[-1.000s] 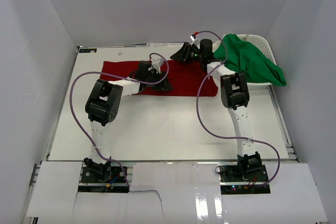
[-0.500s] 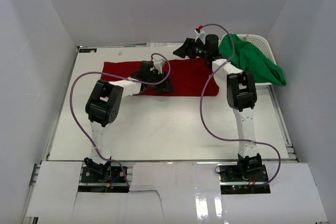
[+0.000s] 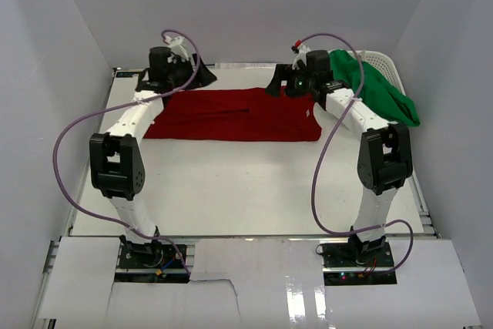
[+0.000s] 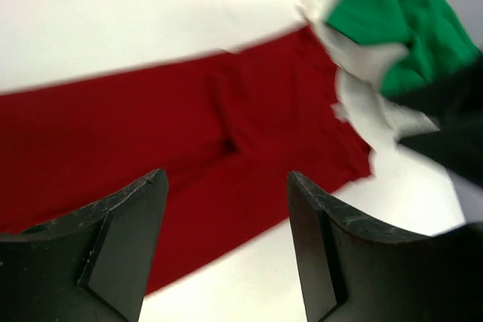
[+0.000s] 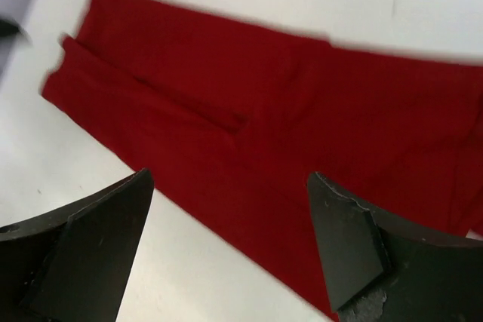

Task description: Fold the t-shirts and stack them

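Note:
The deep red t-shirt [image 3: 235, 113] lies flat on the table as a long folded band running left to right; it also shows in the left wrist view [image 4: 151, 133] and the right wrist view [image 5: 302, 126]. The bright green t-shirt [image 3: 377, 90] is draped over the white basket [image 3: 385, 59] at the back right, and shows in the left wrist view [image 4: 392, 20]. My left gripper [image 3: 205, 78] [image 4: 226, 179] hovers open and empty above the shirt's back left corner. My right gripper [image 3: 276, 85] [image 5: 230, 179] hovers open and empty above the shirt's back right part.
White walls close in the table at the back and on both sides. The basket stands in the back right corner. Purple cables loop from both arms above the table. White table surface [image 3: 246, 182] lies in front of the red shirt.
My left arm has swung from the middle of the red shirt to its back left corner. My right arm has stretched out, its gripper staying near the shirt's back right. The shirt lies uncovered.

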Controlling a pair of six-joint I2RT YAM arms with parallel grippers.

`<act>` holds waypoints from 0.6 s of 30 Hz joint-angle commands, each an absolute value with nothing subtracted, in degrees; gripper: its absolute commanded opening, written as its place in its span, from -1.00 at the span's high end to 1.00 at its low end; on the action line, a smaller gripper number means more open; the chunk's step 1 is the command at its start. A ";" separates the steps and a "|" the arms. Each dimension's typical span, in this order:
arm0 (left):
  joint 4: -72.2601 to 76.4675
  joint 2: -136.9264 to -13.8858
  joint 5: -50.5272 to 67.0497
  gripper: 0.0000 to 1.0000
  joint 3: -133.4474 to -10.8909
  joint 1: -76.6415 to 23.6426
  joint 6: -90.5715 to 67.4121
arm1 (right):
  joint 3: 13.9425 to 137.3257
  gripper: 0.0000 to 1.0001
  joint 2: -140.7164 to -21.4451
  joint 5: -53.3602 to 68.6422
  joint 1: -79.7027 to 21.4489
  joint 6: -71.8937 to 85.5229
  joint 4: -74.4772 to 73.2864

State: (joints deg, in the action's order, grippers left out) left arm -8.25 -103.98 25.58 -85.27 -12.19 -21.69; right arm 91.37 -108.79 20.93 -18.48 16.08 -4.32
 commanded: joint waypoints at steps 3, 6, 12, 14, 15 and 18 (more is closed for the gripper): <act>-18.71 -112.83 27.16 -0.47 -93.77 -3.44 -15.13 | 87.19 -0.77 -108.72 11.61 -22.67 13.80 -19.24; -19.42 -115.57 26.46 -0.49 -96.76 -1.67 -13.54 | 87.62 -0.77 -110.21 7.49 -24.43 13.19 -21.97; -19.42 -121.11 24.43 -0.52 -102.03 -1.58 -11.52 | 88.85 -0.77 -113.11 3.35 -25.75 12.83 -24.95; -20.30 -123.74 23.30 -0.51 -104.40 -1.58 -10.38 | 89.38 -0.78 -113.99 1.24 -26.45 12.83 -26.18; -20.48 -124.45 23.12 -0.51 -105.11 -1.58 -10.02 | 89.38 -0.77 -114.26 0.45 -26.72 12.83 -26.71; -21.09 -126.56 22.32 -0.49 -106.61 -1.58 -9.49 | 89.21 -0.78 -114.87 0.18 -26.89 13.18 -26.72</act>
State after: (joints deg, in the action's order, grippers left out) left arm -20.58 -127.33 23.49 -103.46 -1.69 -11.62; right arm 87.31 -114.48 2.90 -26.33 13.69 -25.30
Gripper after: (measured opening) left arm 0.748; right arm 0.886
